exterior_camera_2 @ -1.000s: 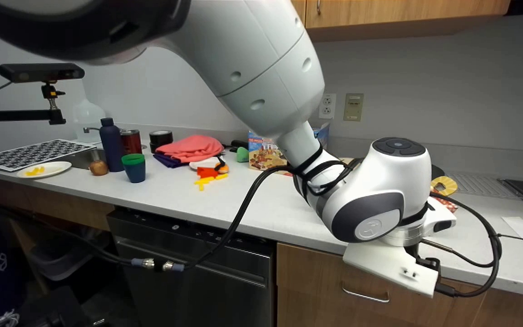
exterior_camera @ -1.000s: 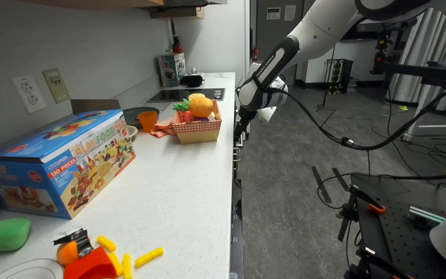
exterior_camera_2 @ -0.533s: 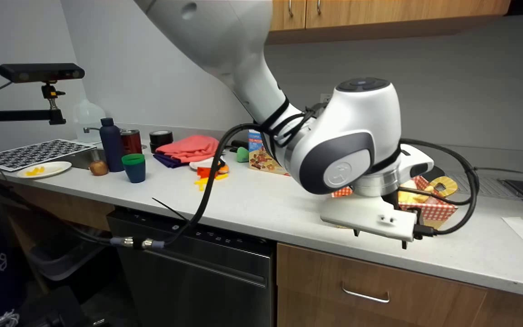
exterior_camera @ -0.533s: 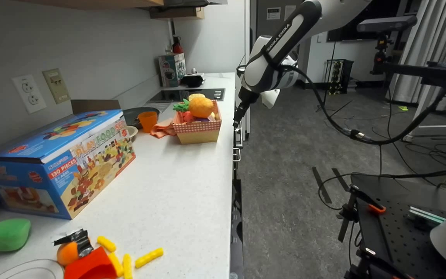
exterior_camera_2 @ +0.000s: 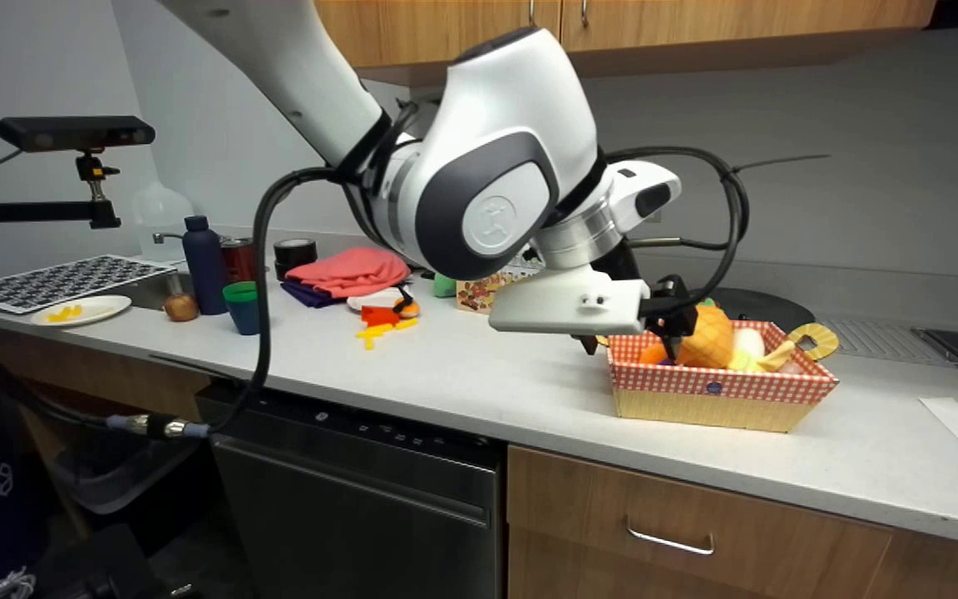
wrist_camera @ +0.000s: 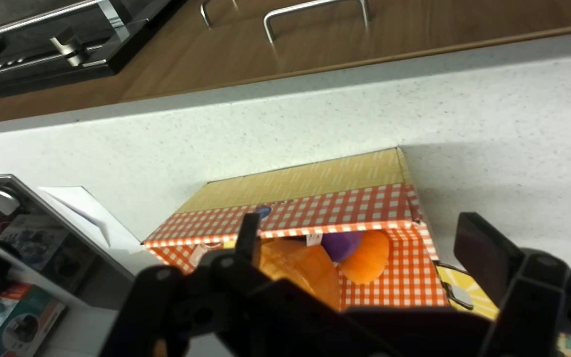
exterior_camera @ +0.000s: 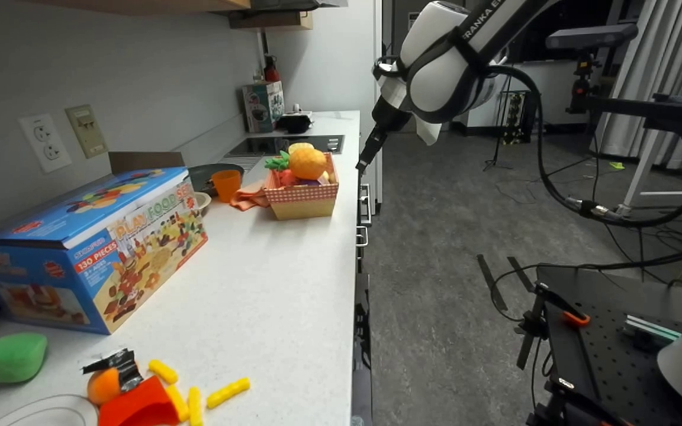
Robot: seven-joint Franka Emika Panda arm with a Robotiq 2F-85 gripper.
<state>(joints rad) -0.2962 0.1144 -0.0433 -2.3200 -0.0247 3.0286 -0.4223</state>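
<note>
My pincer [wrist_camera: 360,225] hangs with its 2 blunt black fingers [wrist_camera: 484,250] spread wide near a rectangular basket [exterior_camera_2: 716,408], which sits upright on a pale, finely speckled surface [exterior_camera: 282,296]; in an exterior view, a gap shows between us. The basket's sloping walls pair a tan, woven-look lower part with a band of red-and-white gingham at the top, and a small round blue badge [wrist_camera: 263,212] marks 1 long side. Inside, the wrist view picks out a plump orange piece [wrist_camera: 310,270] with lightly crosshatched skin, partly hidden behind my fingers, next to a rounded purple piece [wrist_camera: 340,244] and a smooth, smaller orange lump [wrist_camera: 366,258]. At the end away from my pincer, in an exterior view, a flat yellow ring [exterior_camera_2: 827,343] with a scalloped edge shows at the rim. Just beside the basket lies a crumpled peach cloth [exterior_camera: 250,196], with a tapered orange cup [exterior_camera: 227,184] close by and a glossy, printed cardboard box [exterior_camera: 140,260] lettered "PLAY FOOD SET" near the wall [exterior_camera: 157,83]. Farther along the surface, 4 ridged yellow sticks [exterior_camera: 228,393] lie by a hollow red container [exterior_camera: 137,405], near a round white plate [exterior_camera: 51,411] and a smooth, rounded green block [exterior_camera: 13,357]. A soft coral cloth [exterior_camera_2: 350,270] is heaped near a squat black cylinder [exterior_camera_2: 294,252]. Below the surface, a wood-grain drawer front [exterior_camera_2: 579,491] carries a bowed metal handle [exterior_camera_2: 670,545].
</note>
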